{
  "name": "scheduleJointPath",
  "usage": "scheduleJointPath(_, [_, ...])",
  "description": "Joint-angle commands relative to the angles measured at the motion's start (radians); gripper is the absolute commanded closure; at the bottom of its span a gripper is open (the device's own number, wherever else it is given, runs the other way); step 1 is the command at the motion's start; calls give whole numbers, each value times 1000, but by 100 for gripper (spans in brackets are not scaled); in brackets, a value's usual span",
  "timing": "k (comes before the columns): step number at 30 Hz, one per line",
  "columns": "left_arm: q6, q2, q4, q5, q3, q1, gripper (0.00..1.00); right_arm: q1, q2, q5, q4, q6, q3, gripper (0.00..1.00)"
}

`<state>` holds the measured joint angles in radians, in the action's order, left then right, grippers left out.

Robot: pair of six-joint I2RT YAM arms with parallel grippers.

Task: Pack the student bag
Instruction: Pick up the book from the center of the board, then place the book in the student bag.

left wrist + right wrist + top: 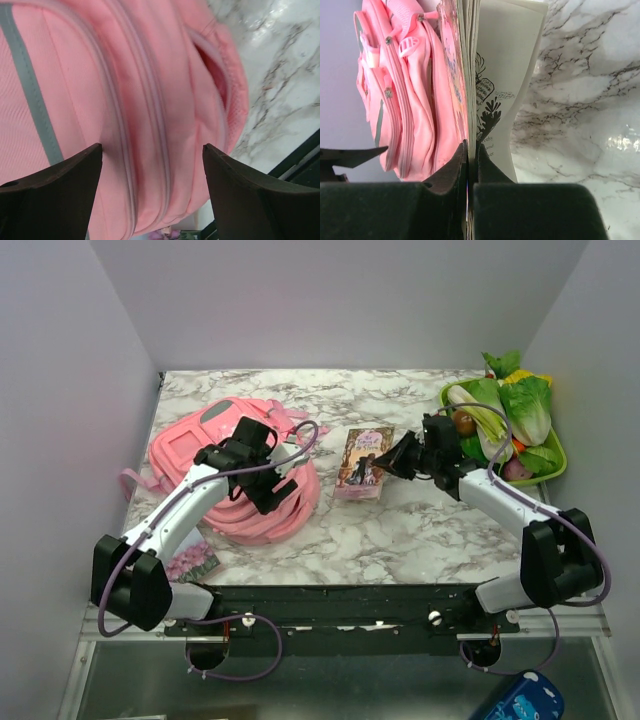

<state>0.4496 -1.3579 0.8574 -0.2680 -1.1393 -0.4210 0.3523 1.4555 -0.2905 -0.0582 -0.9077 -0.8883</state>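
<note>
On the desk (400, 530), the right hand (471, 155), grasping the book (362, 462) by a thin edge, may let it fan or slip; the released left hand (152, 150) hovers over the student bag (190, 455).

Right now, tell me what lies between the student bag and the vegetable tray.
Top view: a picture book, its edge pinched by the right gripper, lies between the student bag and the tray.

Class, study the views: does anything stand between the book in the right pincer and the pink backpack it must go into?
Yes. The left pincer, open, hangs over the backpack at its edge facing the book, so the right pincer would likely cross it. Nothing else lies on the marble between them.
</note>
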Motion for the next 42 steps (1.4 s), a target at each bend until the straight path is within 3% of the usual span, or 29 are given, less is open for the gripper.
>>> scheduleJointPath(1, [18, 91, -139, 234, 61, 13, 13, 2, -58, -55, 14, -11, 40, 94])
scheduleJointPath(6, [35, 124, -216, 334, 84, 13, 10, 2, -95, -68, 27, -14, 74, 94])
scheduleJointPath(20, [84, 143, -224, 326, 200, 14, 11, 1, -133, -130, 49, -54, 97, 94])
scheduleJointPath(23, [97, 128, -250, 337, 182, 21, 21, 4, -135, -160, 83, -77, 101, 94])
scheduleJointPath(24, [97, 120, -251, 332, 161, 28, 31, 4, -136, -171, 89, -83, 106, 94])
scheduleJointPath(30, [86, 62, -253, 317, 52, 56, 63, 16, -153, -225, 104, -108, 118, 94])
scheduleJointPath(32, [80, 34, -239, 302, 18, 64, 66, 25, -161, -236, 107, -112, 120, 94])
scheduleJointPath(39, [34, -4, -163, 236, -196, 83, 95, 54, -147, -274, 159, -157, 149, 94])
scheduleJointPath(42, [3, 3, -124, 164, -298, 87, 98, 76, -101, -286, 185, -175, 126, 94])
